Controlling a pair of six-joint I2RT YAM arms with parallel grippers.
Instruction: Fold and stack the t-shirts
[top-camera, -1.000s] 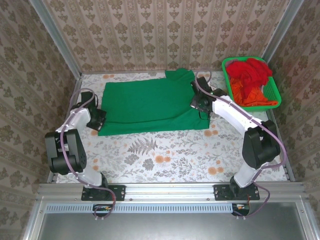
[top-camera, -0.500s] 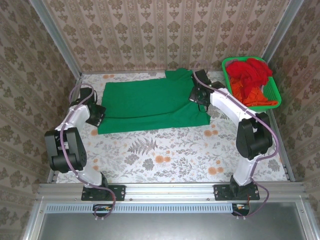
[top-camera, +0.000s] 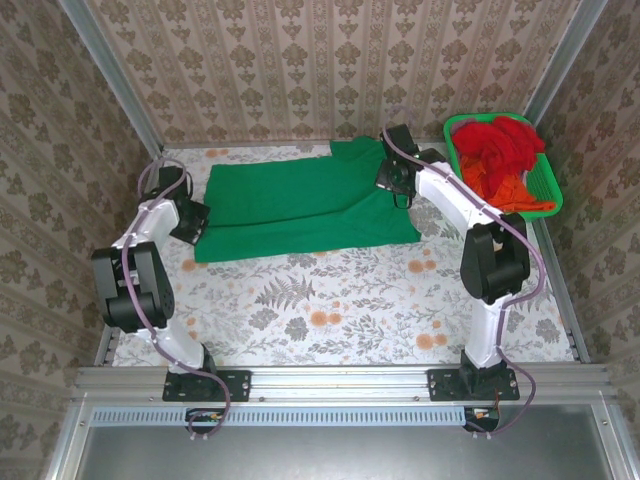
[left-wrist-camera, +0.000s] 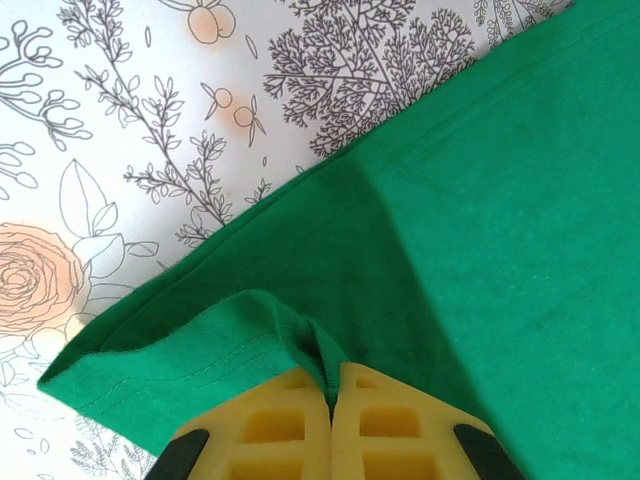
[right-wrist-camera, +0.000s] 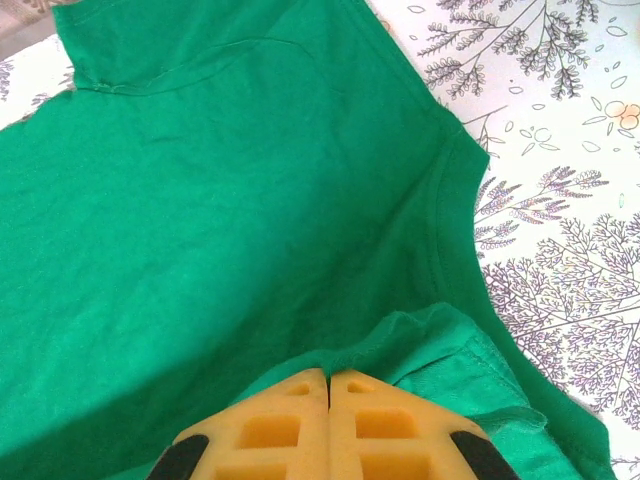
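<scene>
- Top external view: the dark green t-shirt (top-camera: 290, 205) lies spread across the far half of the table (top-camera: 330, 310).
- At far right, the basket (top-camera: 548, 195) holds red and orange t-shirts (top-camera: 495, 150).
- Left wrist view: the left gripper (left-wrist-camera: 330, 385) has its jaws together, pinching a raised fold of the shirt's hem.
- Right wrist view: the right gripper (right-wrist-camera: 328, 378) has its jaws together, clamped on bunched cloth near the sleeve seam.

green t-shirt (left-wrist-camera: 500, 230) cropped in wrist views, gripped fold hidden between fingers (left-wrist-camera: 265, 425)
</scene>
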